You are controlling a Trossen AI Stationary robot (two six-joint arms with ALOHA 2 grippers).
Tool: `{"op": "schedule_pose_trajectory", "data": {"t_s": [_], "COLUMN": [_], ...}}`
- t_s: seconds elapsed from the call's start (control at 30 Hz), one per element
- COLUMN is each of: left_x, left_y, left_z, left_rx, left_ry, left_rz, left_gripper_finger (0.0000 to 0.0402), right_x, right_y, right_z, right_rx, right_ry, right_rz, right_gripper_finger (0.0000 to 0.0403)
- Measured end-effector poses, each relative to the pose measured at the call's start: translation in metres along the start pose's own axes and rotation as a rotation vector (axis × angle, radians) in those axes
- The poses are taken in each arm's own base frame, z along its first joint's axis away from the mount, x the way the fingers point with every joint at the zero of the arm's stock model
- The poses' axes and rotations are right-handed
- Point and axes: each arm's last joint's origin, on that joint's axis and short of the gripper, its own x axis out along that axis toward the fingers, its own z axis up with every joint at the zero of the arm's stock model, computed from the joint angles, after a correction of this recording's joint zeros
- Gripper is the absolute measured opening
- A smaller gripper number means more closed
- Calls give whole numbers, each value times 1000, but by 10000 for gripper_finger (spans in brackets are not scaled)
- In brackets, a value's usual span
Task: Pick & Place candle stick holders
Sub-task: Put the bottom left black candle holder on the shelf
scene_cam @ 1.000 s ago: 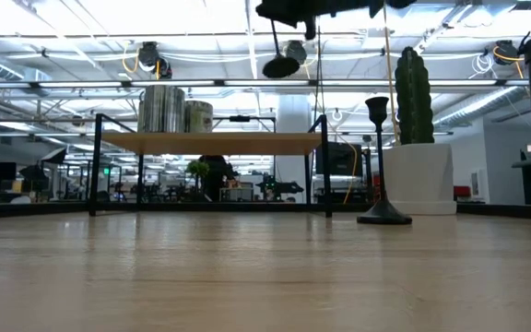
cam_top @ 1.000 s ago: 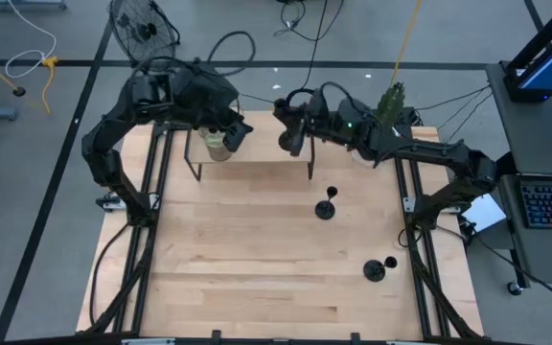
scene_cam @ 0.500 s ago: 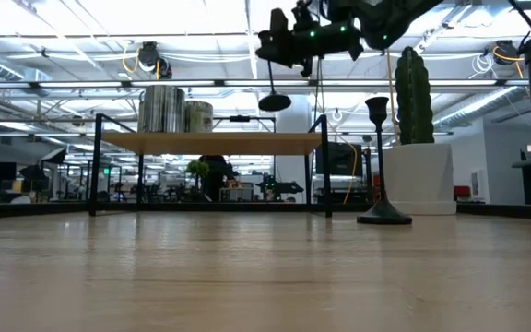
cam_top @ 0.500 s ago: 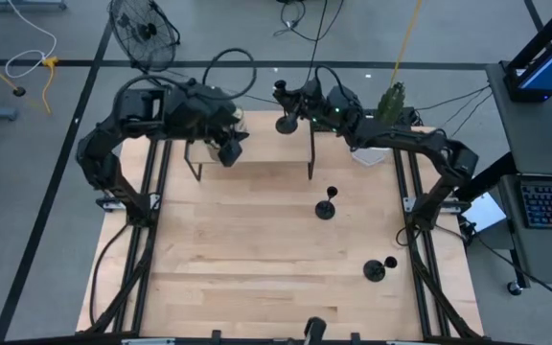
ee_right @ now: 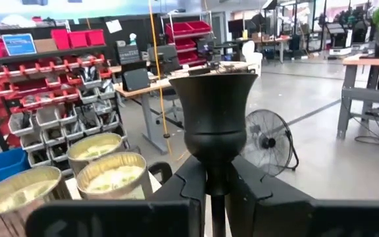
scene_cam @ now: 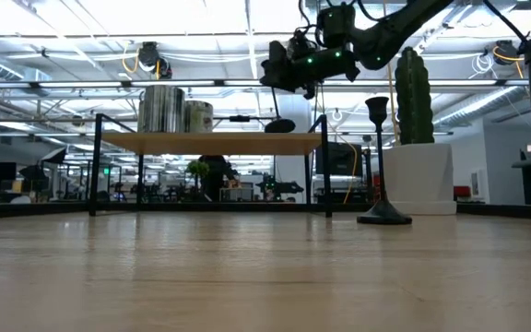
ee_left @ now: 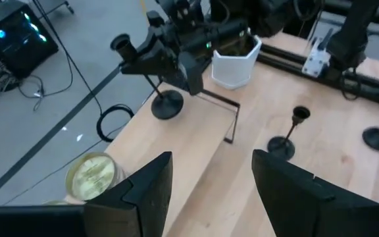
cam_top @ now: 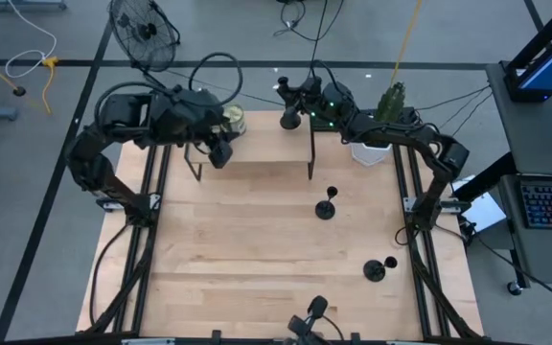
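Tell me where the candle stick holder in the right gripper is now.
High view: the held candle stick holder sits at the small shelf's right end, clamped by the right gripper, right of the tins.

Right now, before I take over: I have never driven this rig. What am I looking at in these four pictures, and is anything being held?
Two dark robot arms work over a wooden table. One picture looks straight down, one looks level across the tabletop, and each arm's wrist carries a camera.

The right gripper is shut on a black candle stick holder, its base at the top of a small raised shelf. The left gripper waits open near the tins on that shelf.

Two more holders are on the table: an upright one and one near the right edge. A potted cactus stands behind.
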Motion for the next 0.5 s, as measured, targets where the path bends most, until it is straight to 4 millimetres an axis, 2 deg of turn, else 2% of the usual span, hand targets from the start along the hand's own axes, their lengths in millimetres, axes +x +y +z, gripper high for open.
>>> {"op": "schedule_pose_trajectory", "data": {"t_s": [0.3, 0.5], "left_x": [1, -1], "left_y": [8, 17], "left_z": [-36, -75], "left_rx": [-80, -122], "left_ry": [-103, -180], "left_rz": [-70, -112], "left_gripper_finger": [216, 216], "right_x": [1, 1], "right_y": [-8, -9], "right_z": [-2, -3], "right_rx": [-32, -31], "right_ry": [0, 9], "right_rz": [-44, -47], "right_gripper_finger": [21, 21]}}
